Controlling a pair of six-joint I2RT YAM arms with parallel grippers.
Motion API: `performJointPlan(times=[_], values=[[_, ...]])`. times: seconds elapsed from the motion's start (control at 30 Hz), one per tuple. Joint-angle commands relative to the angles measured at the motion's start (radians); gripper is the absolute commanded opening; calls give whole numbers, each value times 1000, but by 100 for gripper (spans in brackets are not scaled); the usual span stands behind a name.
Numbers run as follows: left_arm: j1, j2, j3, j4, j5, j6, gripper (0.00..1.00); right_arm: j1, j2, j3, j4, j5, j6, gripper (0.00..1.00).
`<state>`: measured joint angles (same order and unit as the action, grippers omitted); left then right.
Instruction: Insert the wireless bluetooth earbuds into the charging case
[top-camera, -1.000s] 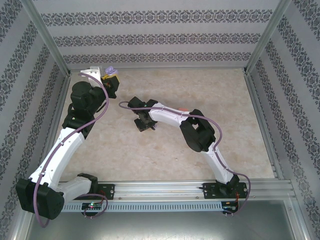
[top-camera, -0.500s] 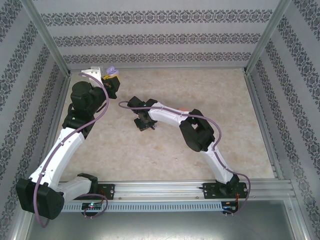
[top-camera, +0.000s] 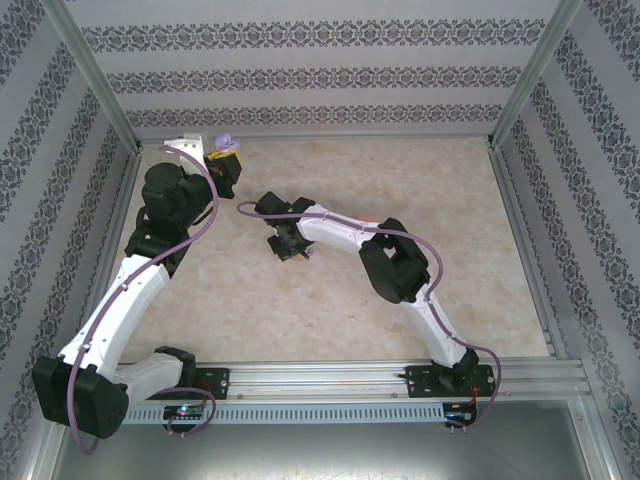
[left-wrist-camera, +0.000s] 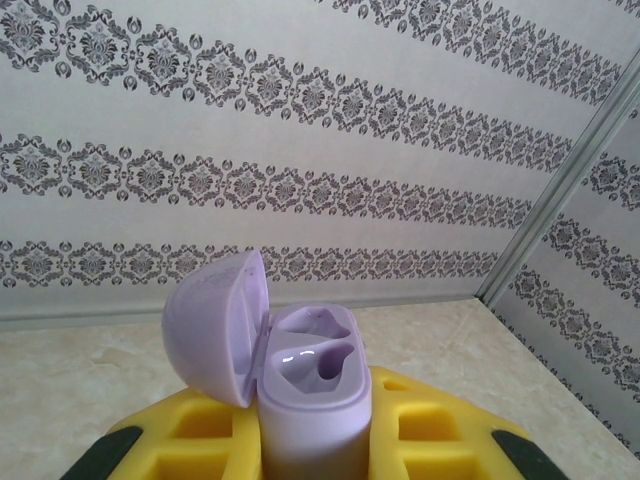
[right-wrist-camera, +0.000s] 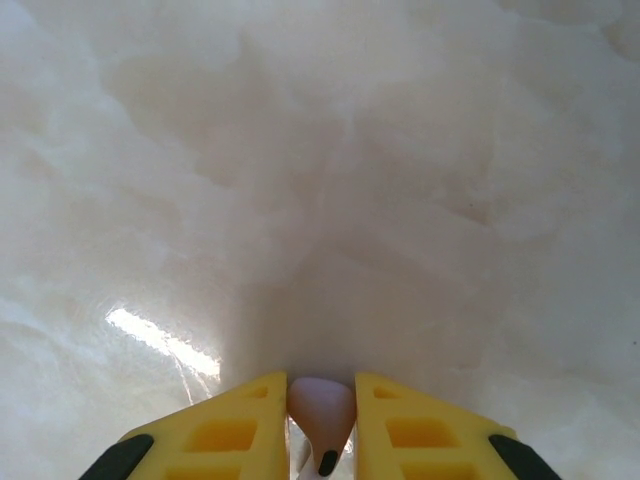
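Now: earbud (right-wrist-camera: 320, 405) lower end cut off at frame edge | right claw (right-wrist-camera: 322, 398) narrow, pinching pink earbud over table (right-wrist-camera: 300, 150) | left claw (left-wrist-camera: 315, 430) clamped on open lilac case (left-wrist-camera: 310, 385), far-left corner.

place: robot lab test cell | walls: pale wallpaper panels with grey damask bands (top-camera: 320, 75) hung on bare aluminium frame posts (top-camera: 93, 75) | surface: beige marble-look worktop (top-camera: 330, 310) | rig: white-and-black left robot arm (top-camera: 125, 295) and right robot arm (top-camera: 440, 320) bolted to a slotted aluminium base rail (top-camera: 330, 378)
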<state>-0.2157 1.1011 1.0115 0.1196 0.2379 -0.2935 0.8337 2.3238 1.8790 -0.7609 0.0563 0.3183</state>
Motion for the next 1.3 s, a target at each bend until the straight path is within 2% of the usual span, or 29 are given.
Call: performJointPlan(times=[0.0, 0.37, 0.57, 0.77, 0.87, 0.93, 1.07, 1.27], values=[[3, 8, -7, 5, 32, 2, 0, -15, -80, -44, 34, 21, 11, 21], [4, 25, -3, 16, 72, 42, 0, -60, -290, -175, 90, 54, 20, 21], [3, -14, -89, 143, 130, 77, 0, -111, -424, -263, 122, 78, 27, 21], [-8, -14, -146, 251, 238, 95, 0, -171, -583, -332, 150, 84, 26, 21], [-48, 14, -144, 284, 284, 129, 0, -193, -656, -339, 152, 88, 16, 21], [-94, 33, -150, 313, 301, 201, 0, -205, -700, -337, 151, 92, 9, 21], [-195, 59, -165, 330, 254, 366, 0, -225, -781, -332, 153, 93, 1, 21], [-246, 111, -244, 516, 299, 462, 0, -236, -897, -352, 174, 92, -7, 21]])
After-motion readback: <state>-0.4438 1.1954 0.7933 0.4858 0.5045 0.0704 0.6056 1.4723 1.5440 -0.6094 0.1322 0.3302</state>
